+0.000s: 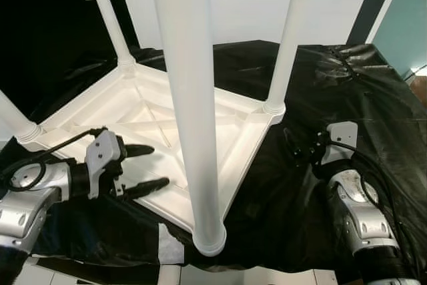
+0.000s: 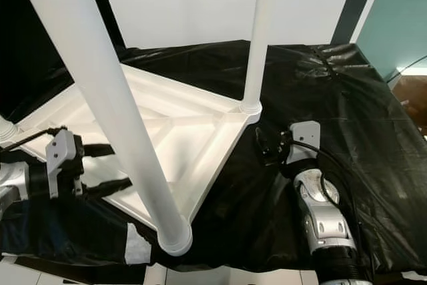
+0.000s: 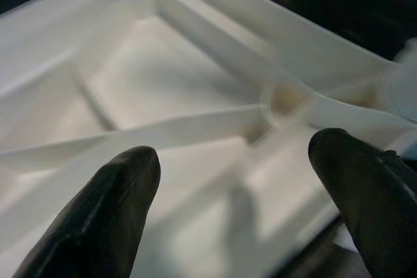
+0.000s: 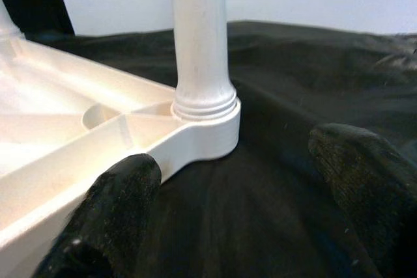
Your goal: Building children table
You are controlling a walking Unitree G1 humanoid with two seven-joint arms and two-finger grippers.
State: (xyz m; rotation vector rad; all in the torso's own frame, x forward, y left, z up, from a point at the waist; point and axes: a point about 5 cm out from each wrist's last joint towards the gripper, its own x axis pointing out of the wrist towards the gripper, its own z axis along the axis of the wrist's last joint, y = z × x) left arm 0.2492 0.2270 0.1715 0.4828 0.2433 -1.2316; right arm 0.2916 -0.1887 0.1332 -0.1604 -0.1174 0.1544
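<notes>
A white children's table [image 1: 143,108] lies upside down on a black sheet, its ribbed underside facing up. Its legs stand upright at the corners: the near one [image 1: 193,111] is close to me, one is at the right corner [image 1: 287,45], one at the back left [image 1: 107,11] and one at the far left [image 1: 17,121]. My left gripper [image 1: 159,165] hovers open over the underside's front left edge, with nothing between its fingers [image 3: 98,213]. My right gripper [image 1: 293,146] hovers low over the sheet, open and apart from the right corner leg's base [image 4: 205,105].
The black sheet [image 1: 347,91] covers the work surface and is wrinkled at the right. A white patch [image 1: 170,245] shows at its front edge beside the near leg. A white wall stands behind and a teal wall [image 1: 407,18] at the far right.
</notes>
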